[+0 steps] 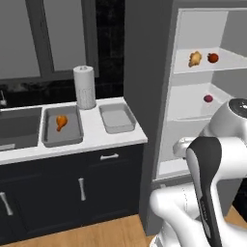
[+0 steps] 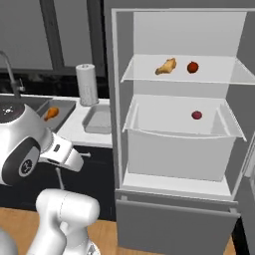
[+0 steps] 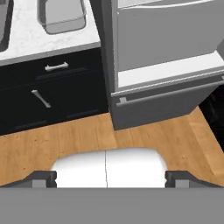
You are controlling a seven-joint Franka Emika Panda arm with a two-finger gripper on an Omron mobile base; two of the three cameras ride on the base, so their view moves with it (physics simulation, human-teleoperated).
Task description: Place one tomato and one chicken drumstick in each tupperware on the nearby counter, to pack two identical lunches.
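The pincer [image 3: 112,177] stands with its two finger tips spread wide apart and nothing between them; in the hand view it hangs above the wooden floor [image 3: 65,140], in front of the dark navy cabinets [image 3: 48,92] and the open fridge [image 3: 166,39]. The counter [image 1: 91,137] is a white marbled top over those cabinets, with a dark sink [image 1: 17,128] set in at its left. Two grey tupperware trays rest on the counter, side by side and apart from each other. The left tupperware [image 1: 48,137], just right of the sink, holds one chicken drumstick [image 1: 61,121] and no tomato. The right tupperware [image 1: 117,126], near the right end of the counter next to the fridge, holds nothing. A paper-towel roll [image 1: 85,87] stands upright at the far edge of the counter, behind the gap between the two trays. The fridge stands right of the counter with its interior exposed. On its upper shelf [image 2: 149,77] lie a second chicken drumstick [image 2: 166,66] and, just to its right and not touching it, a red tomato [image 2: 192,66]. In the drawer [image 2: 179,154] below lies another tomato [image 2: 196,115], a darker red, towards the right. The white arm [image 1: 212,169] rises in the near right of the left base view.
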